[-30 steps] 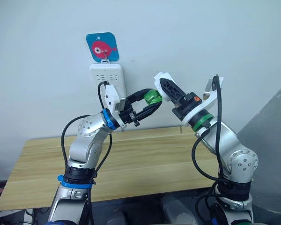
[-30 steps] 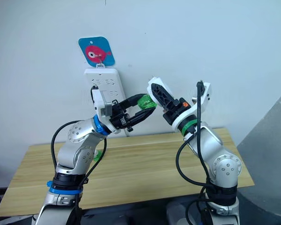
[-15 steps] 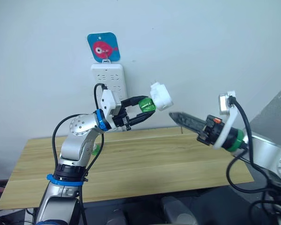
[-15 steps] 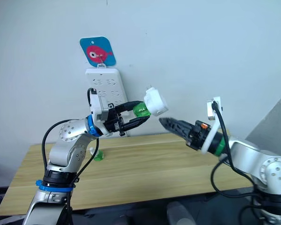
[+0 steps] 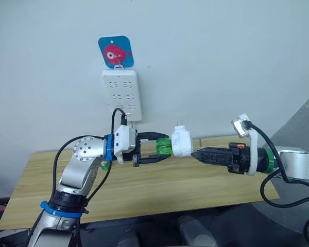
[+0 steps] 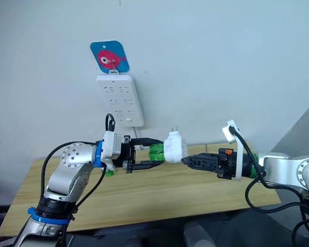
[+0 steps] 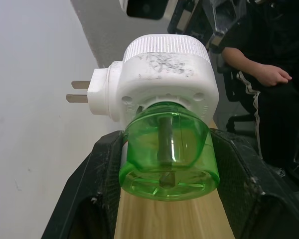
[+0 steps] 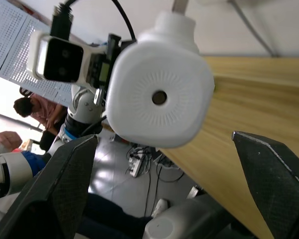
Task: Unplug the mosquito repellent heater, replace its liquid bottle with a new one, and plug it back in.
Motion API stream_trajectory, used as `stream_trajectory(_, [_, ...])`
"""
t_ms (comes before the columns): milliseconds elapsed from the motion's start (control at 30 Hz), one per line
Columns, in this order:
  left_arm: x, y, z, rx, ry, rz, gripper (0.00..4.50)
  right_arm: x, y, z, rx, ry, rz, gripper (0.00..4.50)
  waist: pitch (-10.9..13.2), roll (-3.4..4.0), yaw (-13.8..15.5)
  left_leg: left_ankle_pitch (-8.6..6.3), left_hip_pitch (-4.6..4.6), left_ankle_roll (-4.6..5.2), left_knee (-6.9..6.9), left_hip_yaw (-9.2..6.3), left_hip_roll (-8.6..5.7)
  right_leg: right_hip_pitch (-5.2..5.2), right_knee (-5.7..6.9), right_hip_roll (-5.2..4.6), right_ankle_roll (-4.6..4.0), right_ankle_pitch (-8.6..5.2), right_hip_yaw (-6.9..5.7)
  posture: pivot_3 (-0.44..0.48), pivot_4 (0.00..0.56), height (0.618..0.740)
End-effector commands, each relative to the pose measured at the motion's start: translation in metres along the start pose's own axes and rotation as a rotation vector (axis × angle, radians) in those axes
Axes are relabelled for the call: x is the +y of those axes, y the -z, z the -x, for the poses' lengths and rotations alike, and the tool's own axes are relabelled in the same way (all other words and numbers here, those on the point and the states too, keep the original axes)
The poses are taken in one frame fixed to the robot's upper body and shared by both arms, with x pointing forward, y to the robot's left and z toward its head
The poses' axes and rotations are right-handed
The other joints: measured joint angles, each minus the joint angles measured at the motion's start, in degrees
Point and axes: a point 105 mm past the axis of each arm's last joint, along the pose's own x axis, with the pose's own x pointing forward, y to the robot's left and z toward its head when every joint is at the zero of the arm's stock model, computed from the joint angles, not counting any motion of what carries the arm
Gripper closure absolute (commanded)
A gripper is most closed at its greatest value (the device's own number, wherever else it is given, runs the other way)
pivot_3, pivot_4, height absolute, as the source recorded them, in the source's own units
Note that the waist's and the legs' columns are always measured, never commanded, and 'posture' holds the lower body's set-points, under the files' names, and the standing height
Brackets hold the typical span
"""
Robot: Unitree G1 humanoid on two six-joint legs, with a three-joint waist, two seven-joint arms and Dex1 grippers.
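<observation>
- My left gripper (image 5: 162, 153) clamps only the green bottle (image 5: 164, 147); the mosquito repellent heater (image 5: 181, 142) hangs off it in mid-air above the table (image 5: 159, 188) and may wobble loose.
- My right gripper (image 6: 188, 160), fingers spread, could nudge it.
- The power strip (image 5: 122, 95) lies behind, unobstructed.
- A spare bottle (image 6: 109, 172) sits behind my left arm.

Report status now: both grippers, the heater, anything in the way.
Left gripper shut on green bottle, mosquito repellent heater attached, unplugged. Right gripper open at heater's vented top. Nothing between them.
</observation>
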Motion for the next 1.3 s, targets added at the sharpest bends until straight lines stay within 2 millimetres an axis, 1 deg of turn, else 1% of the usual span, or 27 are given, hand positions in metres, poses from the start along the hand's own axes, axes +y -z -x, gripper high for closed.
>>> stream_trajectory(33, [-0.005, -0.01, -0.003, -0.018, 0.029, -0.08, 2.25, 0.009, -0.008, -0.004, -0.023, -0.072, -0.006, 0.0, 0.0, 0.0, 0.09, -0.01, 0.0, 0.02, 0.0, 0.01, 0.01, 0.01, -0.03, 0.0, 0.01, 0.0, 0.0, -0.212, 0.097, 0.704])
stream_trajectory(133, [-0.009, -0.006, -0.002, -0.007, 0.048, -0.106, 2.25, 0.009, -0.01, -0.006, -0.022, -0.103, -0.022, 0.0, 0.04, 0.02, 0.43, -0.04, -0.01, 0.06, -0.02, 0.01, 0.01, 0.01, -0.07, 0.0, 0.02, 0.01, 0.0, -0.21, 0.099, 0.704])
stream_trajectory(333, [-0.008, -0.006, -0.003, -0.017, 0.032, -0.112, 2.25, 0.008, -0.009, -0.009, 0.008, -0.114, -0.038, 0.0, 0.1, 0.0, 1.49, -0.06, -0.01, 0.1, -0.04, 0.01, 0.03, 0.01, -0.1, 0.02, 0.02, 0.01, 0.0, -0.209, 0.104, 0.704])
stream_trajectory(467, [-0.007, -0.008, -0.005, -0.024, 0.027, -0.115, 2.25, 0.011, -0.007, -0.017, 0.02, -0.142, -0.04, 0.0, 0.11, 0.0, 1.53, -0.06, -0.02, 0.1, -0.04, 0.02, 0.03, 0.01, -0.13, 0.02, 0.02, 0.01, 0.02, -0.207, 0.104, 0.704])
stream_trajectory(633, [-0.011, -0.008, -0.006, -0.025, 0.051, -0.121, 2.25, 0.013, -0.01, -0.027, 0.007, -0.169, -0.041, 0.0, 0.11, 0.0, 1.54, -0.06, -0.03, 0.1, -0.04, 0.02, 0.03, 0.0, -0.13, 0.02, 0.02, 0.01, 0.01, -0.204, 0.1, 0.704])
stream_trajectory(867, [-0.012, -0.008, -0.008, -0.033, 0.048, -0.124, 2.25, 0.014, -0.012, -0.031, 0.0, -0.192, -0.05, 0.0, 0.11, 0.0, 1.68, -0.06, -0.03, 0.11, -0.05, 0.0, 0.04, 0.0, -0.13, 0.03, 0.02, 0.01, -0.01, -0.201, 0.098, 0.704])
stream_trajectory(967, [-0.011, -0.008, -0.008, -0.037, 0.04, -0.122, 2.25, 0.015, -0.01, -0.031, 0.011, -0.2, -0.049, 0.55, 0.11, 0.0, 1.71, -0.07, -0.04, 0.11, -0.05, 0.0, 0.03, 0.0, -0.13, 0.03, 0.02, 0.01, 0.0, -0.201, 0.098, 0.704])
stream_trajectory(1033, [-0.011, -0.008, -0.009, -0.039, 0.038, -0.123, 2.25, 0.016, -0.01, -0.032, 0.017, -0.206, -0.047, 1.2, 0.11, 0.0, 1.71, -0.06, -0.04, 0.11, -0.05, 0.0, 0.03, 0.0, -0.13, 0.03, 0.02, 0.01, 0.0, -0.201, 0.098, 0.704])
stream_trajectory(1067, [-0.011, -0.009, -0.009, -0.041, 0.036, -0.122, 2.25, 0.016, -0.009, -0.032, 0.018, -0.208, -0.046, 1.44, 0.11, 0.0, 1.71, -0.07, -0.03, 0.11, -0.04, 0.0, 0.03, 0.0, -0.13, 0.03, 0.02, 0.01, 0.0, -0.201, 0.098, 0.704])
stream_trajectory(1200, [-0.011, -0.01, -0.01, -0.047, 0.042, -0.094, 2.25, 0.019, -0.01, -0.034, 0.016, -0.218, -0.039, 1.45, 0.12, 0.0, 1.71, -0.07, -0.04, 0.11, -0.05, 0.0, 0.03, 0.0, -0.14, 0.03, 0.02, 0.01, 0.0, -0.201, 0.099, 0.704])
stream_trajectory(1233, [-0.012, -0.01, -0.01, -0.042, 0.052, -0.059, 2.25, 0.019, -0.01, -0.034, 0.015, -0.22, -0.034, 1.45, 0.11, 0.0, 1.72, -0.07, -0.04, 0.11, -0.05, 0.0, 0.03, 0.0, -0.14, 0.03, 0.02, 0.01, 0.0, -0.204, 0.102, 0.704])
stream_trajectory(1300, [-0.014, -0.01, -0.008, -0.006, 0.088, 0.074, 2.25, 0.022, -0.013, -0.033, 0.006, -0.232, -0.015, 1.45, 0.15, -0.01, 1.69, -0.07, -0.04, 0.11, -0.05, 0.0, 0.04, -0.01, -0.13, 0.03, 0.02, 0.01, -0.01, -0.201, 0.101, 0.704])
